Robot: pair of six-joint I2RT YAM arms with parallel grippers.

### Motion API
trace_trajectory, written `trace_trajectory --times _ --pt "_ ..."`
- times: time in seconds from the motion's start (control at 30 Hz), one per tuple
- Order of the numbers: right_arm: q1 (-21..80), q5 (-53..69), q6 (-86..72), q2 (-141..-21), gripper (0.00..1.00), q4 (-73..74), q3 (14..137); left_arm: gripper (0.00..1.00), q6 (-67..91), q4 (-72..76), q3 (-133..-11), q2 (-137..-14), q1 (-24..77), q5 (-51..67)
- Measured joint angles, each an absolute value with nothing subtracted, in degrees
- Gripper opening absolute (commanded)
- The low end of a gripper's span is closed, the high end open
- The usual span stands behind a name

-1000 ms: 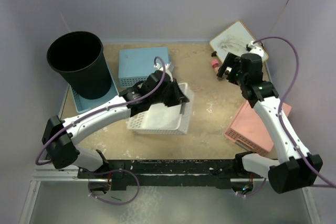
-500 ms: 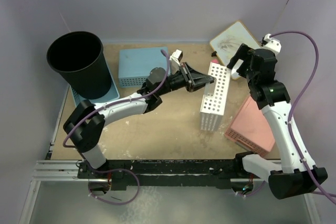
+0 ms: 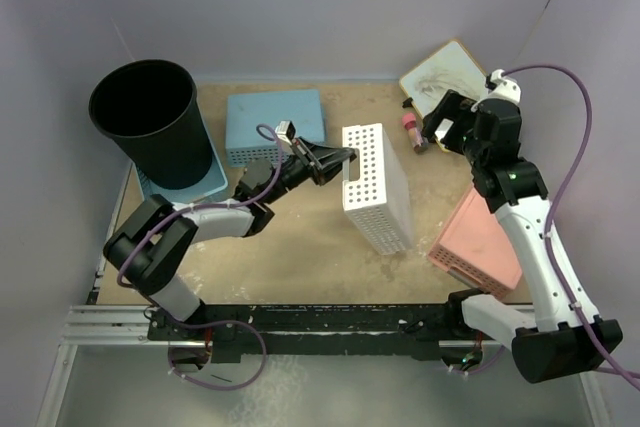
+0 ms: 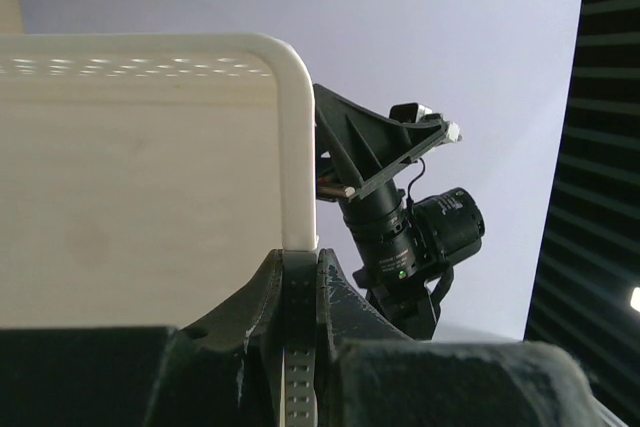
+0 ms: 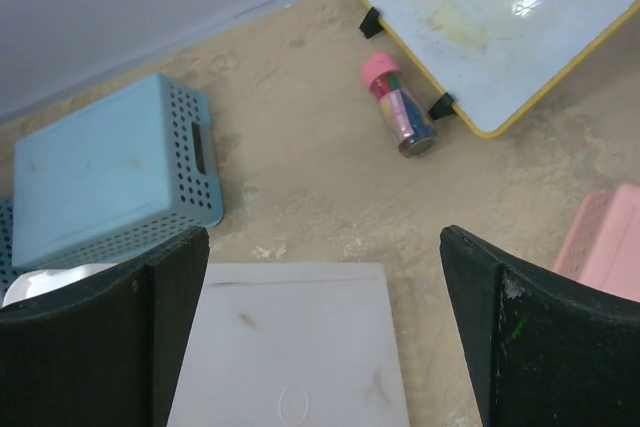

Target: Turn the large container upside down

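The black bin [image 3: 145,127], tall, round and slightly tapered, stands upright with its mouth open on a blue basket [image 3: 190,187] at the far left corner of the surface [image 3: 300,257], well apart from both grippers. The left gripper [image 3: 343,157] pinches the rim of the white basket [image 3: 377,187], which is tilted at mid-surface, while the right gripper [image 3: 434,129] hangs spread near the bottle [image 3: 412,132]. In view are one bin, two blue baskets with a second blue basket [image 3: 272,125] just beside the bin, one white basket, one pink basket [image 3: 480,242], one board [image 3: 445,72] and one bottle.
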State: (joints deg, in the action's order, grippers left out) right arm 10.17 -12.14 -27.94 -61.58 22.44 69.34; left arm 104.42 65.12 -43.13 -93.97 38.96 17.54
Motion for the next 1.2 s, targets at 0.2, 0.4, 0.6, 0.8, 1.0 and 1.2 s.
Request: trace_trajectory --times 0.2,0.4,0.6,0.8,1.0,1.2 --pt "10.17 -7.81 -28.08 -62.35 1.00 20.27 67.46 0.47 97.38 57.04 -34.06 -83.46 37.69 17.39" --pt "10.17 -4.80 -28.05 -62.83 1.00 19.53 65.78 0.62 76.95 20.32 -33.28 -69.69 37.52 11.22" --pt "10.17 -0.64 -27.73 -65.49 1.00 19.46 65.32 0.64 62.13 -5.98 -39.13 -68.77 37.52 2.33" --pt "10.92 1.23 -26.09 -70.32 1.00 22.85 65.32 0.65 50.96 -23.46 -41.98 -69.10 37.52 -8.38" --pt "15.75 1.06 -24.84 -71.09 1.00 25.91 64.58 0.65 46.54 -29.54 -43.53 -67.94 37.52 -12.67" --pt "28.51 -2.24 -24.16 -71.77 1.00 28.64 62.57 0.65 44.99 -30.41 -45.04 -65.36 37.52 -14.66"
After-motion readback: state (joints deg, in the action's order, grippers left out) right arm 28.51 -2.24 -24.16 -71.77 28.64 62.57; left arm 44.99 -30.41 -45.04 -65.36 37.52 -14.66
